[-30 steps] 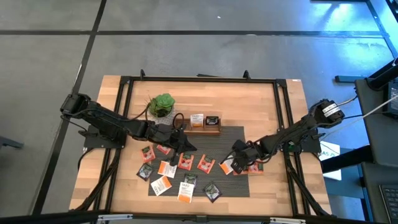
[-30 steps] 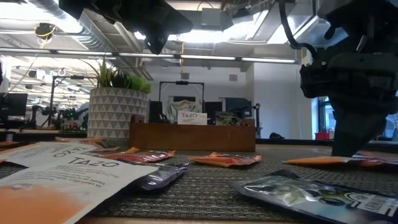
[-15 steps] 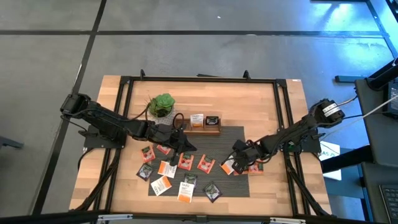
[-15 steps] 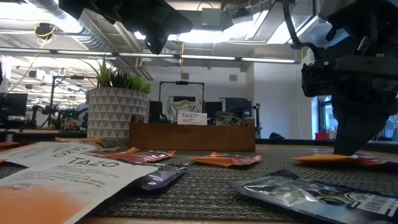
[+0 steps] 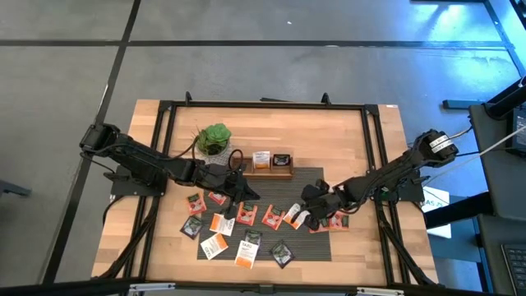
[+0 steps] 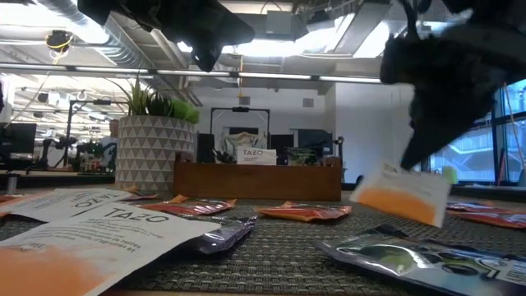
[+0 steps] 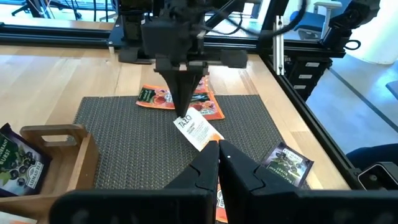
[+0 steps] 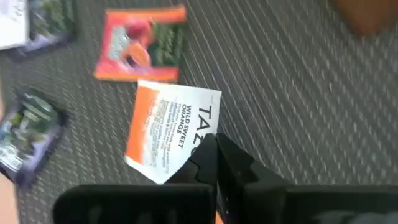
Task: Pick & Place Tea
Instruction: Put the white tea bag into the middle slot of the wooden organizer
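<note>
Still early days: the wooden tray (image 5: pixel 269 162) has only a couple of sachets in it, and most of the tea sits on the mat in front of it. Left gripper (image 5: pixel 244 191) hovers in front of the tray, fingers pressed together, empty. Right gripper (image 5: pixel 302 215), further right, is pinching a white-and-orange sachet (image 8: pixel 171 129). The low view shows it lifted clear; the high view doesn't.

An open-plan office or lab: exposed ceiling ducts (image 6: pixel 123 37), desks with monitors (image 6: pixel 18 138).
</note>
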### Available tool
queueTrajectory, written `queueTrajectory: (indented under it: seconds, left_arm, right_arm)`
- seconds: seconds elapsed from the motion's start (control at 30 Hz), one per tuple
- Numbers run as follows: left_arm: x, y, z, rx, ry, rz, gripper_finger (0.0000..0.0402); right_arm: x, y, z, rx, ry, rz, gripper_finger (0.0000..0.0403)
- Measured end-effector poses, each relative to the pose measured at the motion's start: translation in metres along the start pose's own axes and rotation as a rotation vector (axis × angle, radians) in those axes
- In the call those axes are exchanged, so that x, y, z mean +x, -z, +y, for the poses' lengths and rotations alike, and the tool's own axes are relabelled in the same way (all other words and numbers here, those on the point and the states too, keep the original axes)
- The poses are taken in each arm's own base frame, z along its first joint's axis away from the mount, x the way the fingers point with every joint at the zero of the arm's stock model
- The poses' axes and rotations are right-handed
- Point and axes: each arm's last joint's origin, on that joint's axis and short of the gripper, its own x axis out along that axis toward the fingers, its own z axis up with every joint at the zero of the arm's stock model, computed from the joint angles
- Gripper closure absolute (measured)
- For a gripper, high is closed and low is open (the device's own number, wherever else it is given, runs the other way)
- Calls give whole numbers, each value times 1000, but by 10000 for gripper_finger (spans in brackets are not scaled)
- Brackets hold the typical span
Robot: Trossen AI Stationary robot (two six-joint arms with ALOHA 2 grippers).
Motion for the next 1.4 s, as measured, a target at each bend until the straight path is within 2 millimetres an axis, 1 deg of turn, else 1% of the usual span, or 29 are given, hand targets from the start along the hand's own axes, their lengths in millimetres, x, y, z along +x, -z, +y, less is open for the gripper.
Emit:
queueTrajectory:
  seconds: [0.27, 0.4, 0.53, 0.7, 0.97, 1.13, 1.2, 1.27, 1.4]
  left_arm:
    - [0, 0, 0, 0, -13, -5, 394]
    - [3, 2, 2, -76, -63, -13, 395]
    - [12, 8, 2, -90, -70, -1, 395]
    - [29, 17, 3, -86, -72, -36, 392]
    - [54, 36, 4, -106, -53, -56, 384]
    - [67, 45, 1, -112, 3, -45, 373]
    - [75, 46, -3, -98, 13, -37, 373]
    - [86, 46, -10, -48, 27, -32, 374]
    - [110, 44, -24, 55, 54, -14, 377]
  right_arm:
    - [-10, -20, 15, -108, -48, -60, 402]
    - [-12, -25, 18, -126, -56, -74, 402]
    - [-12, -25, 18, -135, -55, -74, 403]
    - [-12, -25, 18, -139, -55, -73, 400]
    - [-12, -24, 18, -149, -74, -59, 357]
    - [-11, -27, 15, -73, -68, -58, 309]
    - [-11, -28, 14, -51, -66, -59, 289]
    - [-11, -28, 14, -51, -66, -60, 272]
    - [-11, -28, 14, -75, -67, -58, 250]
